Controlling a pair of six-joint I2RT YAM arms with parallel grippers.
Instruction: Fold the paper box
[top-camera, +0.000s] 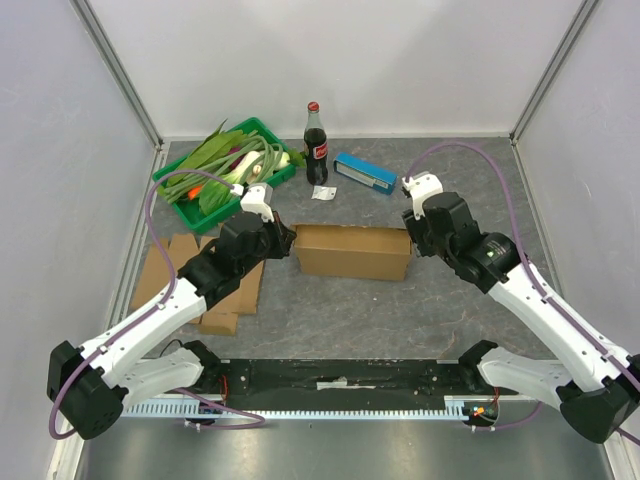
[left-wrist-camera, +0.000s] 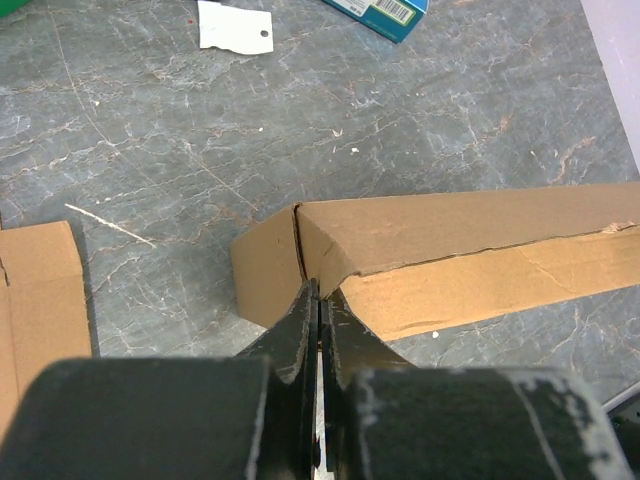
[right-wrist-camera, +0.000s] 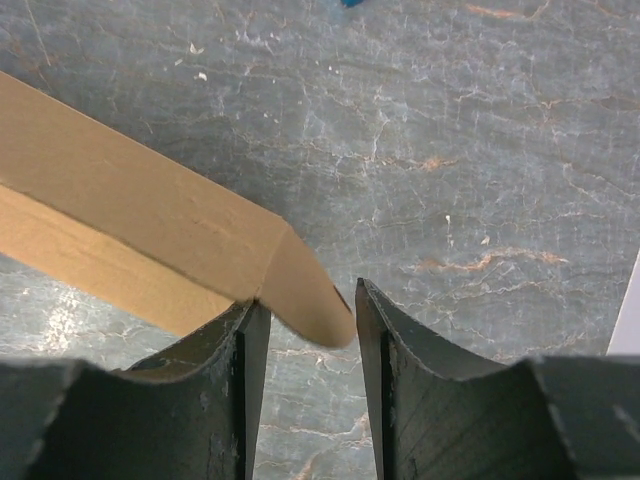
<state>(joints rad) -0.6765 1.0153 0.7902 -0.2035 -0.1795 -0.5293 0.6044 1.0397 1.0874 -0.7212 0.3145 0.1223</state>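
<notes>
Your left gripper (left-wrist-camera: 319, 305) is shut beside the paper box (top-camera: 352, 252); your right gripper (right-wrist-camera: 308, 300), half-open, straddles its right end. Squeezing askew could crumple it.

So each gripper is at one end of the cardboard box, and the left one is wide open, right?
Not quite: the left gripper is shut, jaws pressed together at its end of the cardboard box. The left wrist view shows it.
</notes>
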